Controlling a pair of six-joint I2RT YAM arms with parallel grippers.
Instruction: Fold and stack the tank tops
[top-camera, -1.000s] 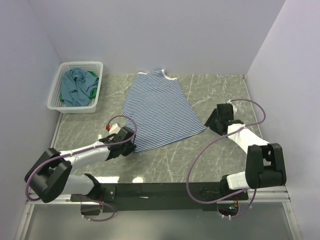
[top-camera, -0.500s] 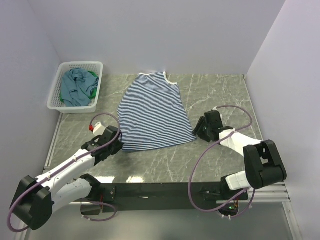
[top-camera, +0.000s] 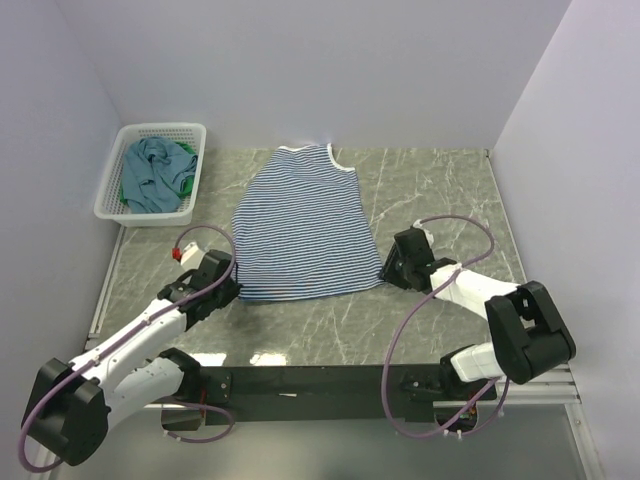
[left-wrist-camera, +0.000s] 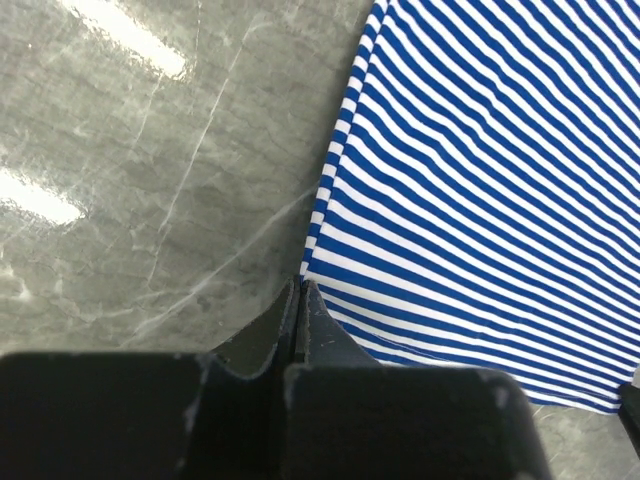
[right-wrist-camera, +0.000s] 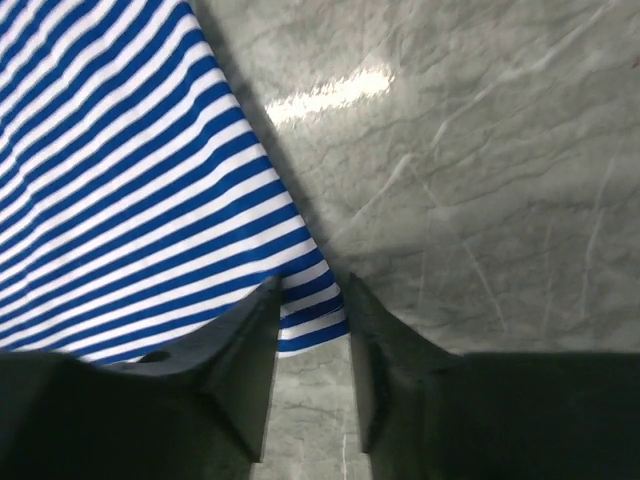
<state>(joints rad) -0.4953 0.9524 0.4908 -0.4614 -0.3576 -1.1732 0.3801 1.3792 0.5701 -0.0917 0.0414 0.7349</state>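
The navy-and-white striped tank top (top-camera: 300, 225) lies spread flat on the grey marble table, neck toward the back wall. My left gripper (top-camera: 229, 285) is at its near left hem corner; in the left wrist view the jaws (left-wrist-camera: 300, 286) are pressed together on the edge of the striped cloth (left-wrist-camera: 480, 200). My right gripper (top-camera: 388, 268) is at the near right hem corner; its fingers (right-wrist-camera: 310, 288) stand apart with the corner of the striped cloth (right-wrist-camera: 130, 200) lying between them. The teal-blue top (top-camera: 150, 172) and the green top (top-camera: 186, 151) are bunched in the basket.
A white lattice basket (top-camera: 160, 129) stands at the back left corner against the left wall. Walls close the table on the left, back and right. The black mounting rail (top-camera: 320, 380) runs along the near edge.
The left gripper has pulled the striped top's hem to the left, straightening it. In the last half second the movement was small and the top has settled flat.
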